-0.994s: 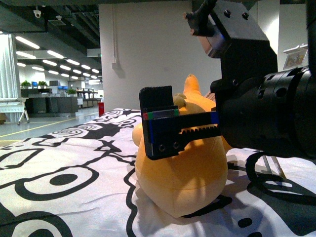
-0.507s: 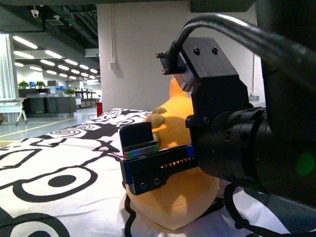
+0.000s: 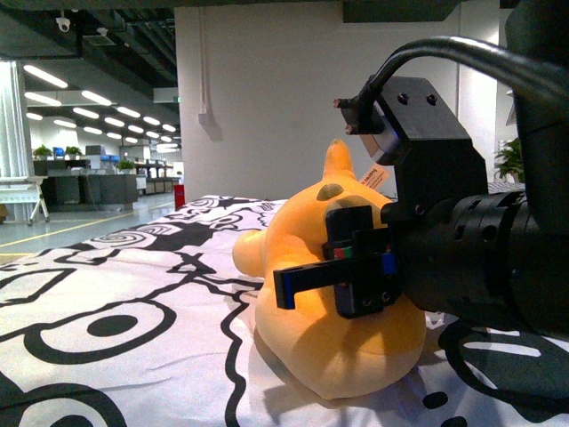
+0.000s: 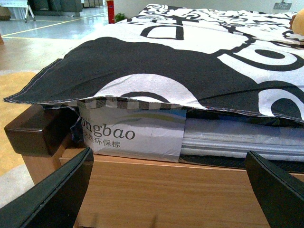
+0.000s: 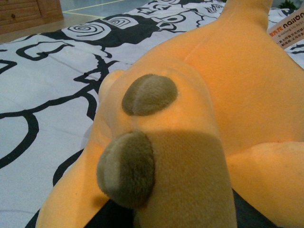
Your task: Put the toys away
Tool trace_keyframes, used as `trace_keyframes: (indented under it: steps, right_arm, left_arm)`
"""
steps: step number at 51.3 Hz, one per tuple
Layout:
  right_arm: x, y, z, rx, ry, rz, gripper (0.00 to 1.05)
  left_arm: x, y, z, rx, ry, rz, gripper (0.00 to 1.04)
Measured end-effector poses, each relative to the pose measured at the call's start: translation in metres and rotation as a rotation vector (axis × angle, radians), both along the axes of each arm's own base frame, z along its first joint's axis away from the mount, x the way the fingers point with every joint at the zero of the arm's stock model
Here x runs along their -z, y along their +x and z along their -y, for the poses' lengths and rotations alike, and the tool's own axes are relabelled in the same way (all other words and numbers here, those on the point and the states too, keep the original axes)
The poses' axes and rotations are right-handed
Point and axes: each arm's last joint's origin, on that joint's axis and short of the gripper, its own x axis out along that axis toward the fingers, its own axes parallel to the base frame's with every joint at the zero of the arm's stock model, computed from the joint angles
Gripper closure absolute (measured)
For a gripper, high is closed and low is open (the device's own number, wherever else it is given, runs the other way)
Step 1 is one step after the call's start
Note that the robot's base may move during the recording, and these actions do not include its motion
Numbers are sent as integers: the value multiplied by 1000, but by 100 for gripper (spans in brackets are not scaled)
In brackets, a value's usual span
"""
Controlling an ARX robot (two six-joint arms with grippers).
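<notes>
Toy: the yellow-orange plush toy (image 3: 329, 356) is lying on the bed sheet (image 3: 116, 294), toward the right of your front view, with one pointed tip (image 3: 338, 158) sticking up
Toy details: two brownish patches (image 5: 149, 94) are showing close to your right wrist camera, and a white tag (image 5: 287, 31) is lying against the body further back
Right tool: your right tool (image 3: 347, 271) is sitting directly in front of the plush toy in the front view, level with its body; orange fabric is filling the right wrist view and two dark fingertips are showing apart at the bottom edge, on either side of the toy's limb, but you are not able to tell whether it is gripping
Left tool: your left tool (image 4: 168, 156) is holding its two dark fingers (image 4: 57, 190) wide apart, gripping nothing, low beside the bed's edge
Bed: the black-and-white sheet is draping over a plastic-wrapped mattress (image 4: 137, 135), which is resting on a wooden frame (image 4: 190, 199)
Separation: a small orange bit of the plush toy is peeking in far across the sheet, well apart from the left tool
</notes>
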Motion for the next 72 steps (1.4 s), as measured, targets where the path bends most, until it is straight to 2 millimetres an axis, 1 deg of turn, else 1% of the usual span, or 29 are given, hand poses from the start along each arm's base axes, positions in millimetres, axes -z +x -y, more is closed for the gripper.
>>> trace_keyframes:
  steps: [3, 5, 12, 17, 22, 25, 31, 38, 49, 53, 56, 61, 63, 66, 72]
  right_arm:
    - [-4, 1, 2, 6, 18, -2, 86]
    - [-6, 1, 4, 10, 25, 0, 88]
    - [-15, 2, 8, 6, 51, 3, 88]
    - [-26, -1, 15, -3, 74, 15, 88]
    - [-45, -5, 30, 11, 115, 51, 88]
    - [-53, -6, 36, 23, 131, 70, 88]
    - [-80, -10, 60, 54, 166, 137, 88]
    - [-93, -11, 80, 79, 186, 167, 88]
    - [-96, -11, 111, 118, 206, 174, 88]
    - [-98, -14, 130, 144, 218, 184, 88]
    - [-99, -19, 140, 146, 221, 193, 88]
    - [-97, -33, 151, 135, 224, 199, 88]
    - [-96, -42, 154, 116, 233, 199, 88]
    - [-94, -52, 155, 92, 241, 198, 88]
    - [-88, -81, 150, 19, 261, 201, 88]
  left_arm:
    - [0, 0, 0, 0, 0, 0, 6]
    - [0, 0, 0, 0, 0, 0, 6]
    - [0, 0, 0, 0, 0, 0, 6]
    - [0, 0, 0, 0, 0, 0, 6]
    - [0, 0, 0, 0, 0, 0, 6]
    - [0, 0, 0, 0, 0, 0, 6]
    - [0, 0, 0, 0, 0, 0, 6]
    - [0, 0, 0, 0, 0, 0, 6]
    - [0, 0, 0, 0, 0, 0, 6]
    - [0, 0, 0, 0, 0, 0, 6]
    - [0, 0, 0, 0, 0, 0, 6]
    - [0, 0, 0, 0, 0, 0, 6]
    - [0, 0, 0, 0, 0, 0, 6]
    - [0, 0, 0, 0, 0, 0, 6]
    - [0, 0, 0, 0, 0, 0, 6]
